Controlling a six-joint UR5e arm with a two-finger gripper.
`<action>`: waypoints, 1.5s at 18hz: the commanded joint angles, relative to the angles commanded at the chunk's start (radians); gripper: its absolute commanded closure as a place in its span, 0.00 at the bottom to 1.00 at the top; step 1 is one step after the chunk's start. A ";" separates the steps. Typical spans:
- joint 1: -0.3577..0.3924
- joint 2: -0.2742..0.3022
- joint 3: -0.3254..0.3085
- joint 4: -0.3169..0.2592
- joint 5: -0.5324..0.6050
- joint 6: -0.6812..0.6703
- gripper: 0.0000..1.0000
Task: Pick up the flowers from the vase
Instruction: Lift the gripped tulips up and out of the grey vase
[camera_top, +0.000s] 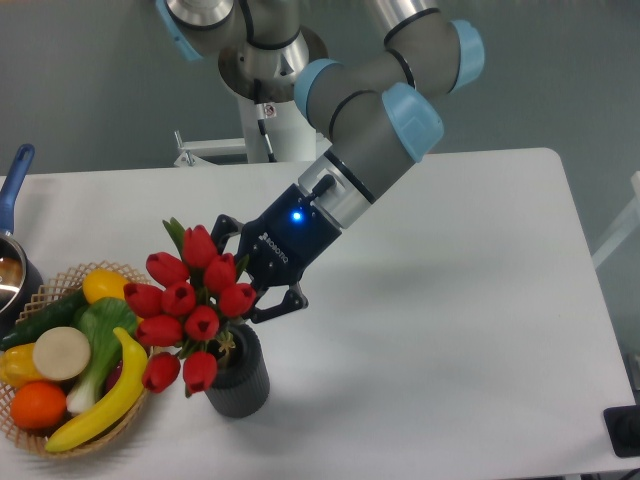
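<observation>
Red flowers (190, 310) stood in the dark vase (238, 380) at lower left of the frame, on the white desk (450, 300). Behind the buds, the gripper (252, 280) reached in; whether its jaws were closed could not be told.

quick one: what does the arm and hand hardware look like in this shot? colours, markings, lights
The arm is built of grey tubular links with light blue caps on the joints. A silver wrist section with a black connector leads into the hand, which is black, carries white lettering reading ROBOTIQ, and has a lit blue indicator light on its body. Its fingers are black, jointed linkages.
</observation>
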 joint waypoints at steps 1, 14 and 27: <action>0.002 0.000 0.018 0.000 -0.003 -0.025 0.59; 0.077 0.000 0.146 -0.002 -0.058 -0.163 0.59; 0.178 0.002 0.164 0.000 -0.077 -0.129 0.59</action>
